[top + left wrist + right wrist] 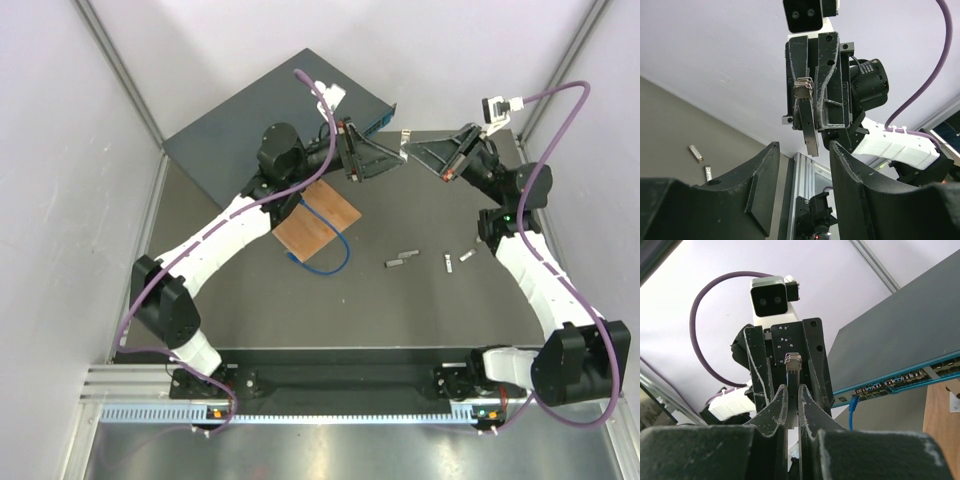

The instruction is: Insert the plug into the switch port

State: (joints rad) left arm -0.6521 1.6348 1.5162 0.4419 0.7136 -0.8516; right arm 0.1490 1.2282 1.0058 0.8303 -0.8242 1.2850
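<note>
Right gripper (792, 390) is holding one plug (792, 361), its fingers closing narrowly on the metal body, in the air just right of the switch (250, 120). The plug's long axis is running across those fingers, its long side facing the left gripper (804, 147), whose jaws are standing wide apart and gripping nothing. The one switch is lying flat at the table's far left, its port row facing near-right. One blue cable (852, 407) is occupying a port. One wooden board (317, 222) is lying beside that face. At least three loose plugs (400, 262) are lying on the dark table (420, 310), well apart from the board, leaving open surface between
</note>
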